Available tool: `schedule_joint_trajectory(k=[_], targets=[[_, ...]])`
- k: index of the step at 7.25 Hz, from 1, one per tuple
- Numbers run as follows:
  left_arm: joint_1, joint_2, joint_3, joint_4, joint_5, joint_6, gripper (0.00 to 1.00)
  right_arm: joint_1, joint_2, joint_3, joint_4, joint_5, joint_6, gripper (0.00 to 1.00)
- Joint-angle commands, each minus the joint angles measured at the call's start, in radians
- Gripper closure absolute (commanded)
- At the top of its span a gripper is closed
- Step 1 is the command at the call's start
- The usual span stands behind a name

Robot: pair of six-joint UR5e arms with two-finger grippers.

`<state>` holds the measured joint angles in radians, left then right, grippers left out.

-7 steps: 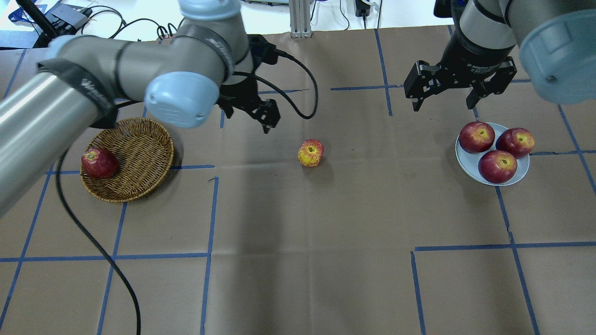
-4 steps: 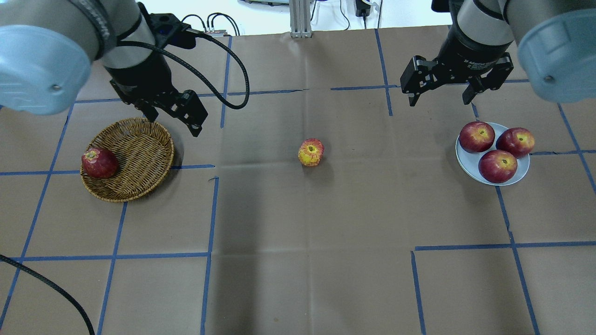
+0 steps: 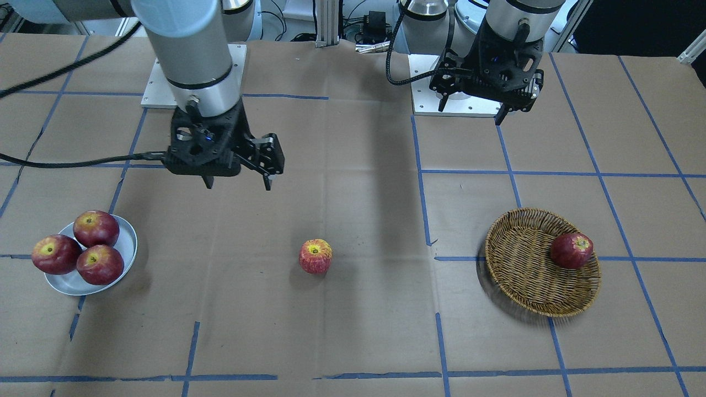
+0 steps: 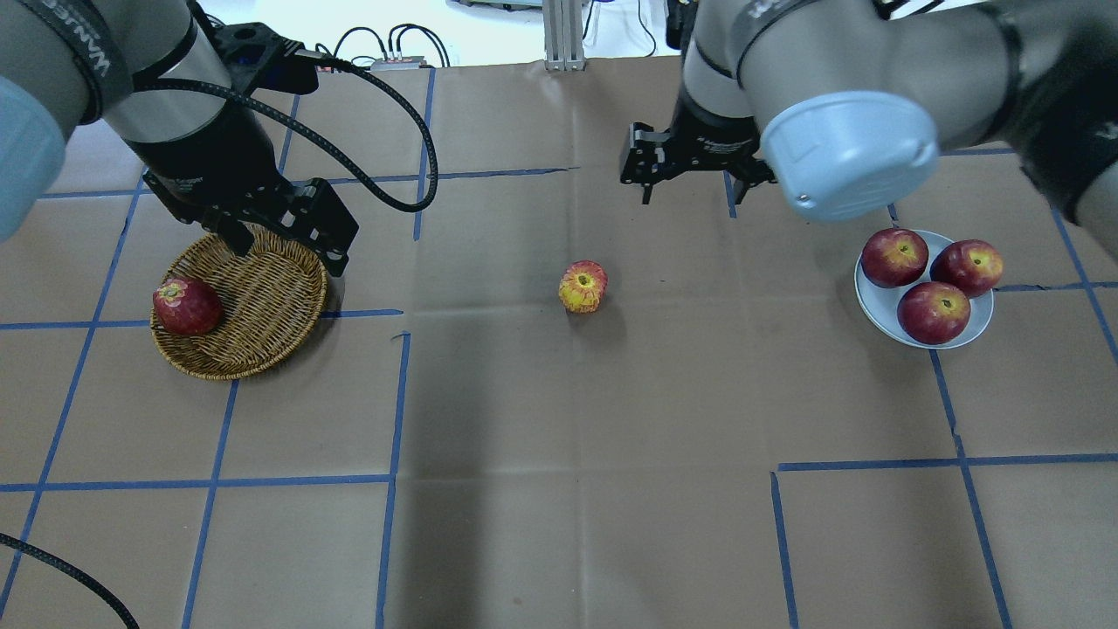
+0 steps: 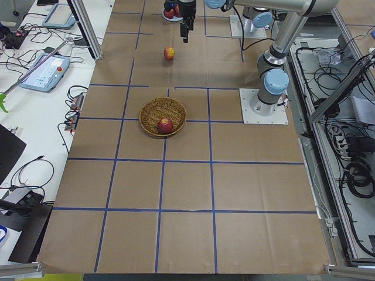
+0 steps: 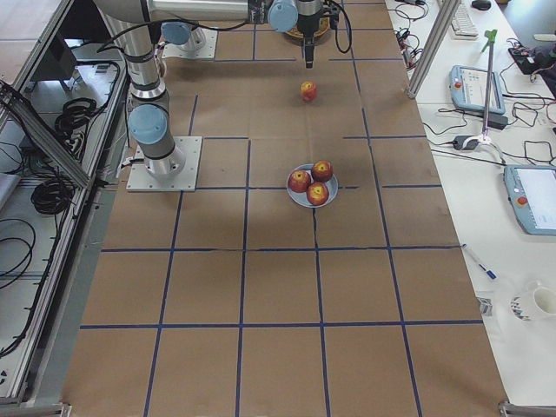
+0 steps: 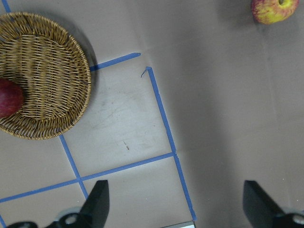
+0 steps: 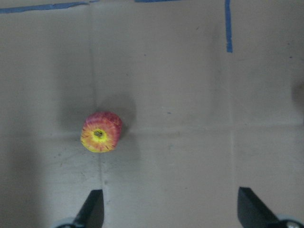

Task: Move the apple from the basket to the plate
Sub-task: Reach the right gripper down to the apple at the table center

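Note:
The apple point(image 4: 583, 286), pinkish-red and ribbed with a yellow top, lies alone on the table's middle; it also shows in the front view point(image 3: 315, 256) and the right wrist view point(image 8: 101, 132). The wicker basket point(image 4: 262, 288) at the left holds one darker red apple point(image 4: 186, 306). The pale blue plate point(image 4: 882, 306) at the right holds three dark red apples. My left gripper point(image 4: 286, 253) is open and empty above the basket's far right rim. My right gripper point(image 4: 690, 192) is open and empty, beyond the apple and to its right.
Brown paper with blue tape lines covers the table. A black cable point(image 4: 384, 114) loops from the left wrist over the table's far part. The right arm's elbow point(image 4: 843, 148) hangs over the area beside the plate.
My left arm has swung left from near the table's centre to the basket's rim. My right gripper has moved left from above the plate toward the centre. Both stayed open.

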<state>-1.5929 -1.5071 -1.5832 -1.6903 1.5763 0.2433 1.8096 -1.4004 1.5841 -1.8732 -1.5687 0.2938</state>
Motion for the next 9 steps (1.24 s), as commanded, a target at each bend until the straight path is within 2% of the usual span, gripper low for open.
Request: schedule_joint_trajectory(k=[1,4,7,8,9], targets=[[0.001,-0.010,-0.011,0.021,0.001,-0.010,0.01,0.120,0.111,-0.001,-0.125,-0.005,0.152,0.00],[0.008,-0.007,-0.009,0.021,0.001,-0.007,0.01,0.162,0.254,0.026,-0.251,-0.049,0.183,0.00],[0.008,-0.007,-0.009,0.021,-0.001,-0.006,0.01,0.162,0.302,0.111,-0.397,-0.056,0.176,0.00],[0.008,-0.007,-0.009,0.021,-0.001,-0.007,0.01,0.162,0.340,0.135,-0.499,-0.059,0.171,0.00],[0.008,-0.007,-0.009,0.021,0.001,-0.007,0.01,0.162,0.374,0.142,-0.533,-0.057,0.174,0.00]])
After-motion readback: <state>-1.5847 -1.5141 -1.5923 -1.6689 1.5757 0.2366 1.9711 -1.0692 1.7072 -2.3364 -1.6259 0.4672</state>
